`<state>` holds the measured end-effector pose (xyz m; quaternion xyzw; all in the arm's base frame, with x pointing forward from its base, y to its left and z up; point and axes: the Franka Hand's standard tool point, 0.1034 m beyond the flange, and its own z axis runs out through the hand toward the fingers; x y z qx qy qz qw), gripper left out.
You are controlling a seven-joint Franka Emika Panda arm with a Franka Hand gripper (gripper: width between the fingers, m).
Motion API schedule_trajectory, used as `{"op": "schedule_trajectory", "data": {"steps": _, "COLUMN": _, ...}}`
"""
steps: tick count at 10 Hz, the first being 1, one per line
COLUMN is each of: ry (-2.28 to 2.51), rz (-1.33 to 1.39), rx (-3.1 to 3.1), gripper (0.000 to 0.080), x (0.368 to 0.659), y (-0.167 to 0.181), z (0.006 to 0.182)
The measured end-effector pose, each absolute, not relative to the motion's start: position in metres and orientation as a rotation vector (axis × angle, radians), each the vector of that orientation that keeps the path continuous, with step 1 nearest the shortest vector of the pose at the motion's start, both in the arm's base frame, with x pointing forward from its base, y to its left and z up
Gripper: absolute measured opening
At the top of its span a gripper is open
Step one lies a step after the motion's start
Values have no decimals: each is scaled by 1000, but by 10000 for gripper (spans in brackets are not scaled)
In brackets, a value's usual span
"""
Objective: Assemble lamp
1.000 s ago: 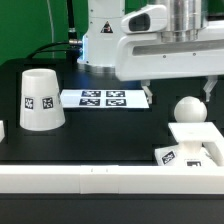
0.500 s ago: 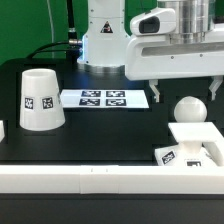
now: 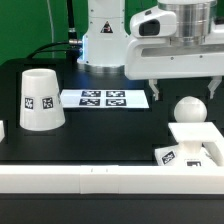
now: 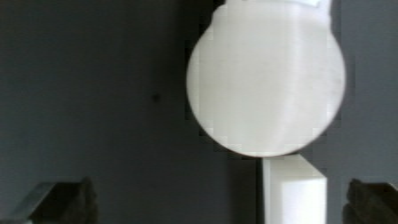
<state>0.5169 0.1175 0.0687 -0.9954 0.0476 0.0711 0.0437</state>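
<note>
The round-headed white bulb [image 3: 187, 109] stands upright on the table behind the flat square base [image 3: 203, 152] at the exterior view's right. The base carries a tag on its near corner. My gripper [image 3: 183, 92] is open and empty. It hangs just above the bulb, with one finger on each side of it and apart from it. In the wrist view the bulb [image 4: 267, 80] fills the middle and part of the base [image 4: 294, 190] shows below it. My gripper [image 4: 214, 203] shows only as two dark fingertips [image 4: 57, 200], spread wide. The tapered shade [image 3: 40, 98] stands at the exterior view's left.
The marker board [image 3: 104, 98] lies flat on the black table between the shade and the bulb. A white wall [image 3: 80, 181] runs along the table's front edge. The arm's white base [image 3: 103, 40] stands behind the marker board.
My gripper has moved toward the exterior view's right and now hangs over the bulb. The bulb, base and shade have not moved.
</note>
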Motion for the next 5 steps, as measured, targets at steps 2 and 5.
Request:
{"op": "schedule_trajectory", "data": {"steps": 2, "ry": 135, "rz": 425, "rx": -3022, "gripper": 699, "x": 513, "y": 121, "z": 71}}
{"op": "schedule_trajectory", "data": {"steps": 5, "ry": 132, "rz": 714, "rx": -2976, "gripper": 699, "x": 507, "y": 117, "z": 68}}
